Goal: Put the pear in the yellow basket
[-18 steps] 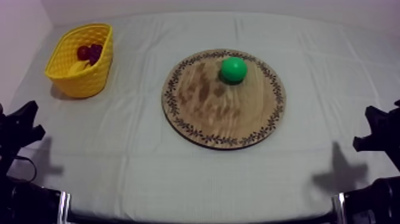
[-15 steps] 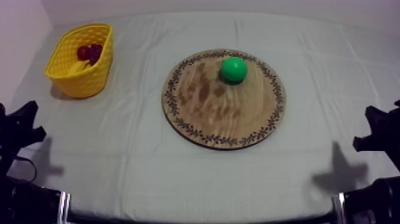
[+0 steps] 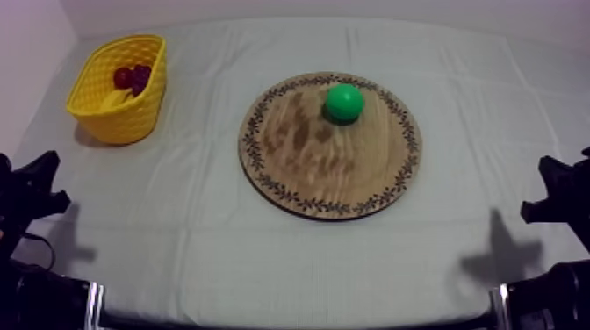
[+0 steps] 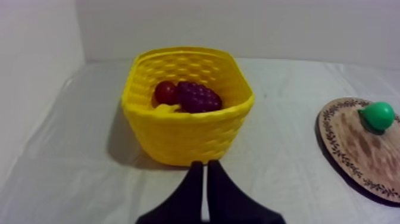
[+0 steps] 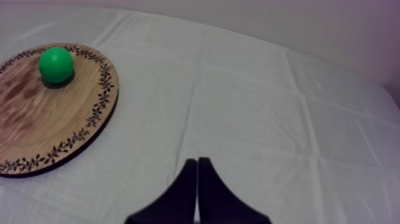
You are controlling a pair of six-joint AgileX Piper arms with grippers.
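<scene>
Pear (image 3: 344, 102): green and rounded, resting on the wooden board (image 3: 298, 167) close to the rim, at about 1 o'clock from the board's centre in the top view. Nothing touches it.
Board: round with a patterned rim, flat on the middle of the table (image 3: 211, 254).
Yellow basket (image 3: 118, 118): at 10 o'clock from the board and well apart from it. It holds a small red fruit (image 4: 165, 92), a bunch of grapes (image 4: 199, 97) and a banana (image 4: 166, 109) low against the near wall.
Left gripper (image 4: 205, 164): at 8 o'clock by the table's edge, fingers pressed together in a narrow wedge and holding nothing. It points at the basket.
Right gripper (image 5: 196, 161): at 4 o'clock, fingers likewise together and empty. The board lies at 10 o'clock from it.
Stage: I judge the pick not yet begun; the pear is untouched.
Risk, grasp: the pear looks smooth and round, so an off-centre pinch could squirt it out. This near the rim it could roll off the board.
Risk, approach: if I come down with the jaws closed, I would knock the pear away instead of straddling it.
Risk, drop: the basket is partly full, so the pear may perch on the grapes and tumble out. Clipping the rim could shove or tip the basket.
</scene>
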